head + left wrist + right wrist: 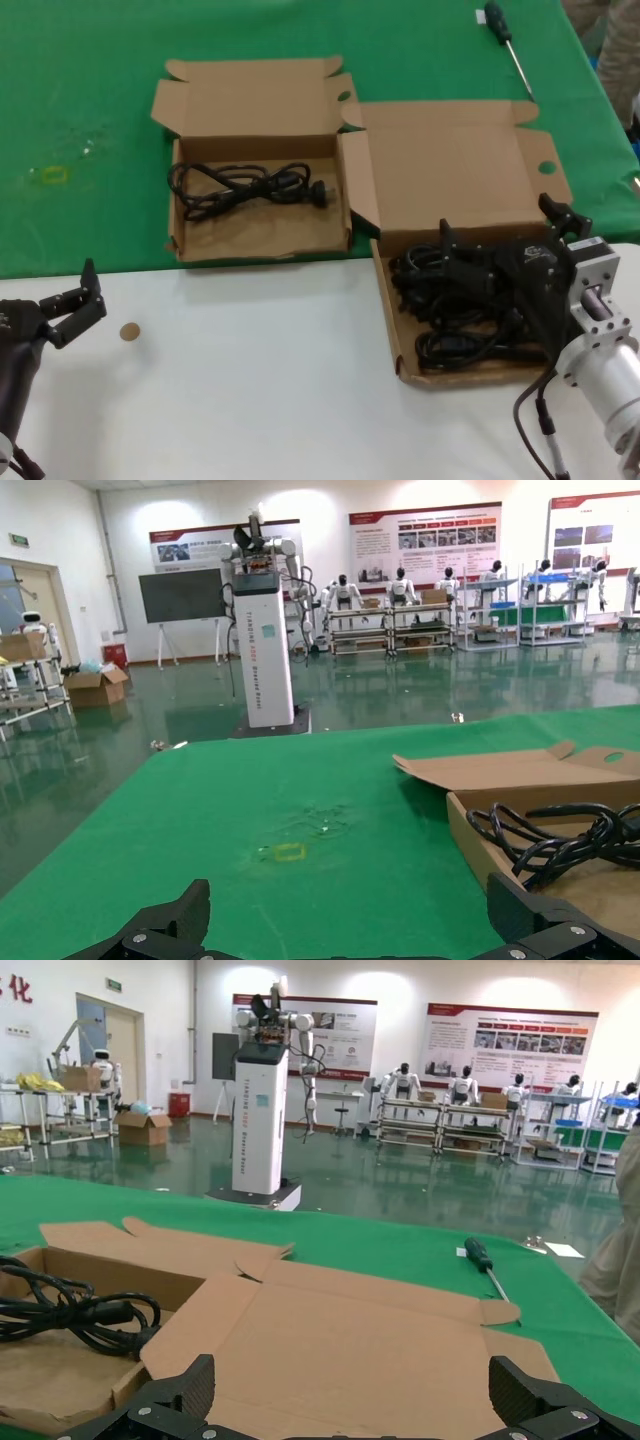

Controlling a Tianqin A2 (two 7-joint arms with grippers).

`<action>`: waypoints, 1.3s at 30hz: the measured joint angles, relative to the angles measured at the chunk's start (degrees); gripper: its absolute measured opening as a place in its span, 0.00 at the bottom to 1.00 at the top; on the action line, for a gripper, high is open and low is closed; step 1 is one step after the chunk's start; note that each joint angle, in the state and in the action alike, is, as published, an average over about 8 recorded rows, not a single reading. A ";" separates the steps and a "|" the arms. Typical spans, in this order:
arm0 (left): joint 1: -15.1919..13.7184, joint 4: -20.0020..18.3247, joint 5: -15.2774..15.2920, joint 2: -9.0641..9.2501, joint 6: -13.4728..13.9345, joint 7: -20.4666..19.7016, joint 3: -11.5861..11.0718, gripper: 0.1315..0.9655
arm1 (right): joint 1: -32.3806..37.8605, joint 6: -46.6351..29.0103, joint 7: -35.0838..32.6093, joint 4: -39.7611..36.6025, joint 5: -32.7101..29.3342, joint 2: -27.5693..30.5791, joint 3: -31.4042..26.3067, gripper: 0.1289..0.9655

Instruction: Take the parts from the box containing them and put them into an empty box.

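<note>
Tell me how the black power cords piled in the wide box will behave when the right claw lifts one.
The power cords lie as tangled loops, so they are probably floppy and will sag from the right claw. Loops overlap in the wide box, so a neighbour may drag along. The rubbery coating looks grippy, so slipping seems unlikely.

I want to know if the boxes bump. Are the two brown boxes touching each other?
Touching. In the head view, the narrower box and the wider box's raised lid flap meet with no green cloth showing between them.
</note>
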 joint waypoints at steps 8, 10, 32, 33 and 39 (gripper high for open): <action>0.00 0.00 0.00 0.00 0.00 0.00 0.00 1.00 | -0.34 0.22 0.07 0.24 0.19 0.03 0.18 1.00; 0.00 0.00 0.00 0.00 0.00 0.00 0.00 1.00 | -0.35 0.22 0.07 0.24 0.19 0.03 0.18 1.00; 0.00 0.00 0.00 0.00 0.00 0.00 0.00 1.00 | -0.35 0.22 0.07 0.24 0.19 0.03 0.18 1.00; 0.00 0.00 0.00 0.00 0.00 0.00 0.00 1.00 | -0.35 0.22 0.07 0.24 0.19 0.03 0.18 1.00; 0.00 0.00 0.00 0.00 0.00 0.00 0.00 1.00 | -0.35 0.22 0.07 0.24 0.19 0.03 0.18 1.00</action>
